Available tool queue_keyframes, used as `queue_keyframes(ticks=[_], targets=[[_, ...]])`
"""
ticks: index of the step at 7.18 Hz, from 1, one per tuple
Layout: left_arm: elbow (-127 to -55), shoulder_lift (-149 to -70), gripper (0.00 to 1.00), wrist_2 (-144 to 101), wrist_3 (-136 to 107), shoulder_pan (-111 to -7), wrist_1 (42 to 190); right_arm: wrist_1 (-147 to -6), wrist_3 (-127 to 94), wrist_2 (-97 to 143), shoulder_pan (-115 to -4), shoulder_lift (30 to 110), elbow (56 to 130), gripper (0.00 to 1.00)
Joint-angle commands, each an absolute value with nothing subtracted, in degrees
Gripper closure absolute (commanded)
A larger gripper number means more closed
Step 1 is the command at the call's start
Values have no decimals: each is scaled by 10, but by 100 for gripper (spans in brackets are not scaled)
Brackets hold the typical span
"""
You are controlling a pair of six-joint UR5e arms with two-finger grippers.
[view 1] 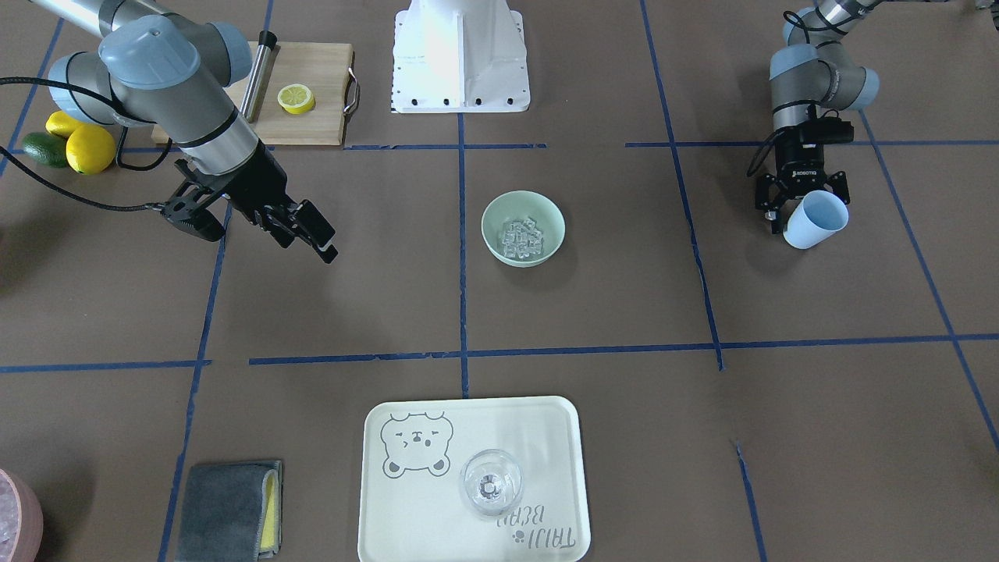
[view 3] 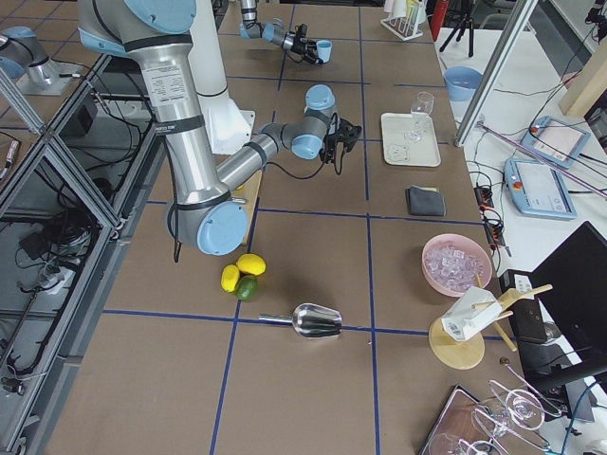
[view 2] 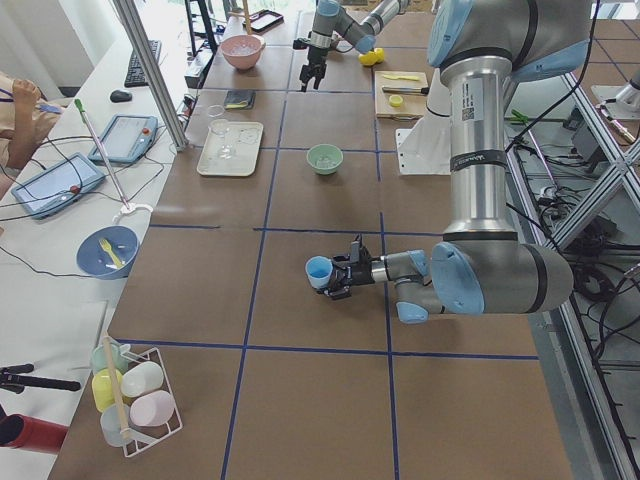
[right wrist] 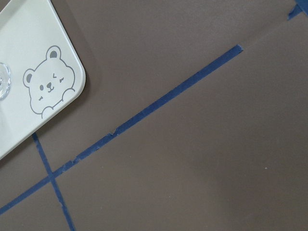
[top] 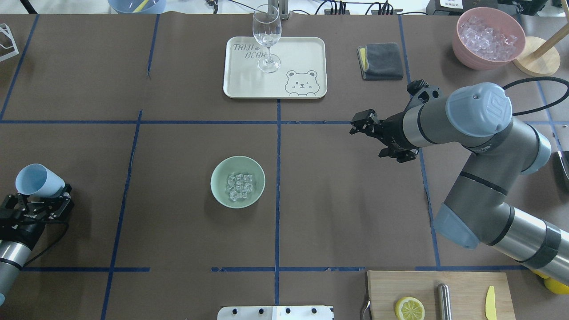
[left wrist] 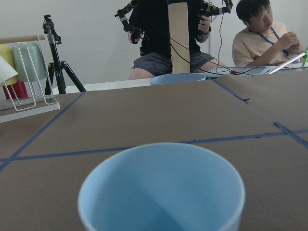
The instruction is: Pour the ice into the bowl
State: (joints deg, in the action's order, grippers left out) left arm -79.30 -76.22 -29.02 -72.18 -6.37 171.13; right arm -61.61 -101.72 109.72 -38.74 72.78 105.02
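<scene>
At the left edge of the overhead view, the left claw (top: 38, 195) is open around a light blue cup (top: 36, 181) standing on the brown table (top: 178, 249) — the wrist camera is looking straight over the cup's open rim, and the inside that shows is bare. Toward the middle, the pale green bowl (top: 238, 181) is sitting upright on the table just left of a blue tape line, well apart from both arms, and the ice (top: 239, 186) is lying heaped inside it as a small pile of clear cubes. Behind the bowl, a cream tray (top: 249, 86) printed with a bear is carrying a stemmed glass (top: 267, 38). Further right, a folded grey cloth (top: 382, 61) is lying beside the tray, and the right claw (top: 364, 124) is hanging above bare table with its fingers spread and nothing between them — its wrist camera is showing only tape and a corner of the tray. In the far right corner, a pink tub (top: 486, 38) is standing filled with more cubes.
</scene>
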Motion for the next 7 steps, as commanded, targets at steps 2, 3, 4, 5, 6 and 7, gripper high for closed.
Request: queue_keyframes(ticks=[2, 3, 4, 5, 6, 7], targets=[[-889, -688, 0, -367, -699, -51, 1725, -615, -1020, 1097, -387, 728, 1049, 0], [-896, -675, 0, -388, -695, -50, 1727, -615, -1020, 1098, -386, 728, 1049, 0], [-907, -645, 0, -419, -643, -48, 1770, -615, -1020, 1098, -386, 729, 1049, 0], [-909, -614, 0, -471, -575, -48, 1827, -615, -1020, 1098, -385, 730, 1049, 0], [-919, -568, 0, -540, -524, -53, 1867, -615, -1020, 1098, -385, 727, 1053, 0], [-924, -531, 0, -589, -480, -56, 1914, -615, -1021, 1098, -382, 725, 1056, 0]])
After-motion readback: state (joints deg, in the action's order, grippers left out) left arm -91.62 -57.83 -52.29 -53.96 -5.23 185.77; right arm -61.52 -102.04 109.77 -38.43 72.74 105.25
